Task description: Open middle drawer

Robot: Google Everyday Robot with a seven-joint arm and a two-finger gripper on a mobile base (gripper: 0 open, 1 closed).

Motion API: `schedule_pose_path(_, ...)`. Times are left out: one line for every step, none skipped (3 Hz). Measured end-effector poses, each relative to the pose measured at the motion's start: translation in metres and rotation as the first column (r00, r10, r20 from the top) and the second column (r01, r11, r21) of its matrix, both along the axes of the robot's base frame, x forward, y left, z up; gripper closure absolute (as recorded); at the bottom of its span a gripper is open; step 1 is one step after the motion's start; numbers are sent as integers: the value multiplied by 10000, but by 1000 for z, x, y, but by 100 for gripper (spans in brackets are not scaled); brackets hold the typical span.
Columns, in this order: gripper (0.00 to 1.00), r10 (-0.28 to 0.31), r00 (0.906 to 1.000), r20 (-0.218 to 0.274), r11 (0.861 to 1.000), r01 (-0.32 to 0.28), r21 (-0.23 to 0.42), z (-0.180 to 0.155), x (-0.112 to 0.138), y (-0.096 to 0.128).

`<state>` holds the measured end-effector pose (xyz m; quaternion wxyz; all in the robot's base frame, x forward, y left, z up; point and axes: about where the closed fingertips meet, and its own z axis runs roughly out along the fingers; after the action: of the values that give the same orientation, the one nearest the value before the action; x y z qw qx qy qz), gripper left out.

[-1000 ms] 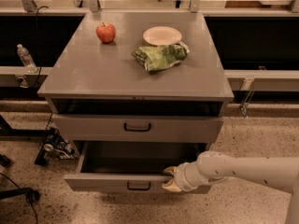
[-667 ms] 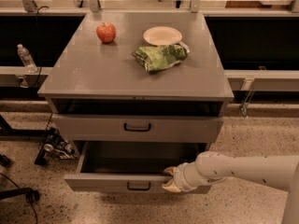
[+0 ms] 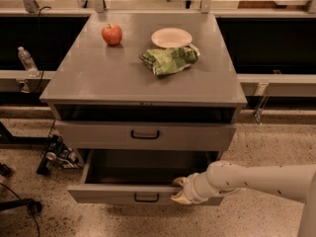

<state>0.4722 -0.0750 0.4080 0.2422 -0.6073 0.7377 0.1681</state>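
The gripper [image 3: 179,190] has its jaws clamped over the front lip of the middle drawer [image 3: 103,194], just beside the handle [image 3: 146,197], so a straight, level pull should avoid skewing it.

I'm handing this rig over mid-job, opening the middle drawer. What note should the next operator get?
Tool: low, at the front panel of the middle drawer, right of its handle; the arm reaches in from the right.
Middle drawer: pulled well out of the cabinet. The drawer above is closed.
Done: the drawer looks open.
Left: probably only backing the tool away, unless more travel is wanted.
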Motion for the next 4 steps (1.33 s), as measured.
schedule_pose_path(100,0,10000,0,10000,0,-1,0,0,0)
schedule_pose_path(100,0,10000,0,10000,0,-1,1,0,0)
schedule_pose_path(100,0,10000,0,10000,0,-1,1,0,0)
schedule_pose_path(100,0,10000,0,10000,0,-1,1,0,0)
